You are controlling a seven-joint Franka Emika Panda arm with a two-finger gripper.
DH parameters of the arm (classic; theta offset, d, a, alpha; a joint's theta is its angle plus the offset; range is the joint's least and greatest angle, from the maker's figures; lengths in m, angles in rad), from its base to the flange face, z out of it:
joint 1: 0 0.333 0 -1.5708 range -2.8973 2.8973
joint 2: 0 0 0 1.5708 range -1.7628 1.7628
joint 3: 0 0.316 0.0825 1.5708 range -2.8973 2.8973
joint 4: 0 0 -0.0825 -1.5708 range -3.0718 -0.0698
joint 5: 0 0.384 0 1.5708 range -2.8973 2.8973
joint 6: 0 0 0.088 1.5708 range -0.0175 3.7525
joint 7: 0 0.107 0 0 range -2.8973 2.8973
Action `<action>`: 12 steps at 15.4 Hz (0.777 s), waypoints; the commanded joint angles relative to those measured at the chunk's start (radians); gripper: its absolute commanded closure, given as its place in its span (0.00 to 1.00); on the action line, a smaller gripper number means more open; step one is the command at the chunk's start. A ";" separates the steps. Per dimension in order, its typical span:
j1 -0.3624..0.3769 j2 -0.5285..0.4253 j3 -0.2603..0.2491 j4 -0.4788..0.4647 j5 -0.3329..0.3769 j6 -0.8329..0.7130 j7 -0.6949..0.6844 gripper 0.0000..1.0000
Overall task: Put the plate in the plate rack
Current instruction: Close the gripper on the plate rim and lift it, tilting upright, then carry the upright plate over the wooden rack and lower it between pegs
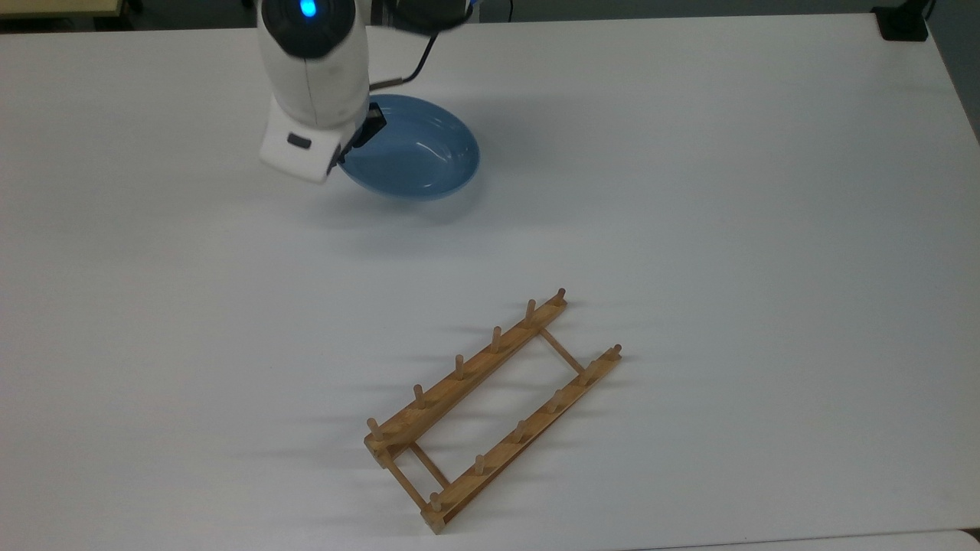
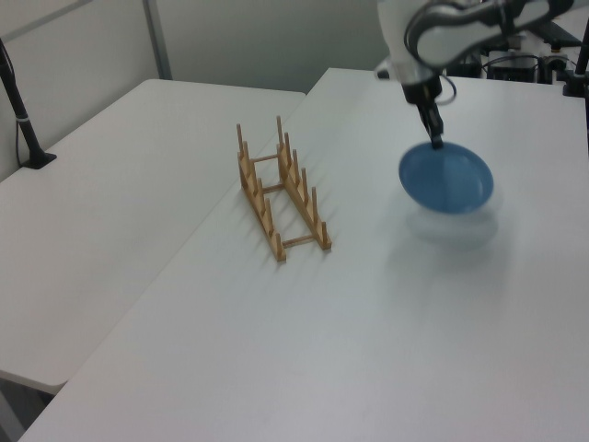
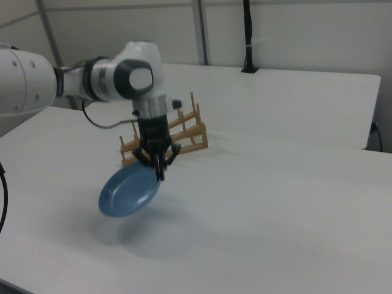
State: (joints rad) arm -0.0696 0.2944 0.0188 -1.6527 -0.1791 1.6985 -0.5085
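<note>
The light-blue plate [image 1: 413, 157] [image 2: 446, 179] [image 3: 128, 191] hangs tilted in the air above the white table, clear of its shadow. My gripper [image 1: 354, 140] [image 2: 435, 142] [image 3: 160, 173] is shut on the plate's rim, at the edge toward the top view's left, and the plate dangles below the fingers in the right view. The wooden plate rack [image 1: 490, 405] [image 2: 281, 191] [image 3: 174, 136] lies flat on the table with its pegs upright and nothing in it, well away from the plate, near the front edge in the top view.
A white table [image 1: 689, 229] carries everything. A second table [image 2: 101, 184] adjoins it on the left view's left, with a black post [image 2: 20, 115] on it. A black block [image 1: 903, 23] sits at the top view's far right corner.
</note>
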 commanded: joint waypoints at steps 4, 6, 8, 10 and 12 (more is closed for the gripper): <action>0.013 -0.020 -0.003 0.257 0.127 -0.068 0.166 1.00; 0.031 -0.020 0.000 0.310 0.125 -0.057 0.276 1.00; 0.080 -0.020 -0.005 0.329 0.119 -0.027 0.388 1.00; 0.120 -0.021 -0.006 0.329 0.093 0.076 0.544 1.00; 0.168 -0.020 -0.007 0.327 -0.017 0.151 0.695 1.00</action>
State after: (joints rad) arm 0.0273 0.2726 0.0239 -1.3302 -0.0898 1.7560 -0.0150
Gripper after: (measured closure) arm 0.952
